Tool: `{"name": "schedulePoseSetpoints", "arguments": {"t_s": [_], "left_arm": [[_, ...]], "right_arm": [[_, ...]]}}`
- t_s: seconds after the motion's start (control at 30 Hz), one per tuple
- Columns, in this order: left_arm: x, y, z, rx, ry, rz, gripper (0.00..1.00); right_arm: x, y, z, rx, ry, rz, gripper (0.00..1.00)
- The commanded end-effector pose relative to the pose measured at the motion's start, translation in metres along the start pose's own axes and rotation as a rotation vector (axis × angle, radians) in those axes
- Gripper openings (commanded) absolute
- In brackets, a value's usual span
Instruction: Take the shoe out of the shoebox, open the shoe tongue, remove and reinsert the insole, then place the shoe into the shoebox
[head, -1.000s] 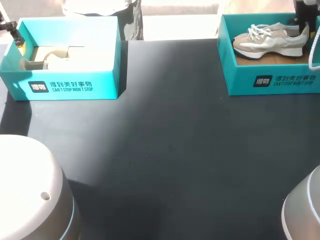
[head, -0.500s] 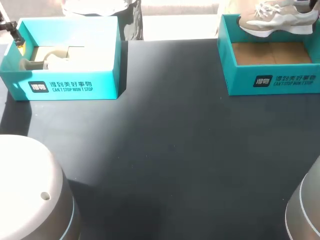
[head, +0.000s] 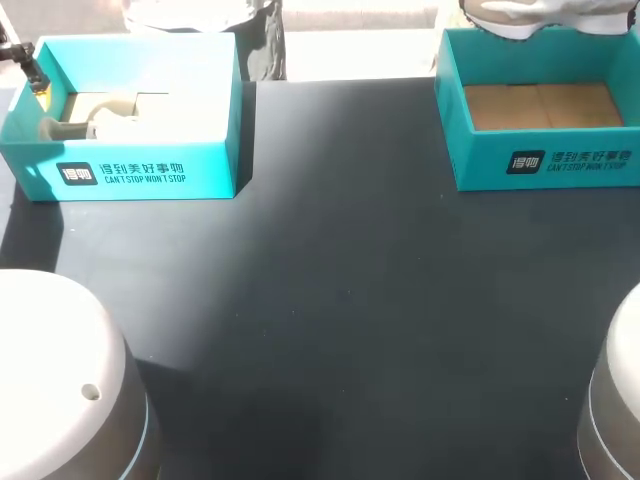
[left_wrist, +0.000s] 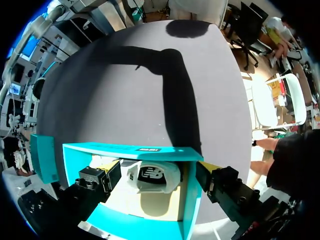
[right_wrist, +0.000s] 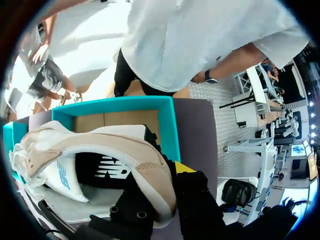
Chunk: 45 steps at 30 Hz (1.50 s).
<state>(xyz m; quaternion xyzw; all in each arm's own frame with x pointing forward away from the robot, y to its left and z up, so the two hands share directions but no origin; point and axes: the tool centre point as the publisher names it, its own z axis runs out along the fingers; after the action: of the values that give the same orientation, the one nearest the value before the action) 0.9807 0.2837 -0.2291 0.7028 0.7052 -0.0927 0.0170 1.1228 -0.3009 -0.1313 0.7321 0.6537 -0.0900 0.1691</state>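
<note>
Right pincer (right_wrist: 160, 182) clamps the shoe (head: 520, 15) at the heel, held in the air above the open shoebox (head: 545, 160) on the counter (head: 340, 280). Left pincer (left_wrist: 155, 167) hangs spread wide over a second box (left_wrist: 110, 150)

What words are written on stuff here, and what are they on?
"CAN'T STOP WON'T STOP": front of left box.
"CAN'T STOP WON'T STOP": front of right box.
Chinese characters above both: "得到美好事物".
On the shoe: only a letter logo, no words.
</note>
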Motion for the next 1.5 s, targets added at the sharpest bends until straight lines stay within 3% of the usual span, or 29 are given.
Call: {"name": "schedulePoseSetpoints", "arguments": {"t_s": [0.03,0.37,0.43,0.87,1.1,1.17,1.5], "left_arm": [[0.0,-0.001,0.0,-0.001,0.003,0.001,1.0],[0.0,-0.001,0.0,-0.001,0.003,0.001,1.0],[0.0,-0.001,0.0,-0.001,0.003,0.001,1.0],[0.0,-0.001,0.0,-0.001,0.003,0.001,1.0],[0.0,-0.001,0.0,-0.001,0.003,0.001,1.0],[0.0,-0.001,0.0,-0.001,0.003,0.001,1.0],[0.0,-0.001,0.0,-0.001,0.003,0.001,1.0]], "right_arm": [[0.0,-0.023,-0.035,-0.083,-0.003,0.0,0.0],[0.0,-0.023,-0.035,-0.083,-0.003,0.0,0.0],[0.006,-0.035,-0.043,-0.103,-0.008,-0.011,0.0],[0.071,-0.179,-0.103,-0.095,-0.076,0.002,0.0],[0.113,-0.24,-0.122,-0.066,-0.055,-0.023,0.0],[0.124,-0.254,-0.126,-0.044,-0.097,-0.006,0.0],[0.124,-0.254,-0.126,-0.044,-0.097,-0.006,0.0]]}}
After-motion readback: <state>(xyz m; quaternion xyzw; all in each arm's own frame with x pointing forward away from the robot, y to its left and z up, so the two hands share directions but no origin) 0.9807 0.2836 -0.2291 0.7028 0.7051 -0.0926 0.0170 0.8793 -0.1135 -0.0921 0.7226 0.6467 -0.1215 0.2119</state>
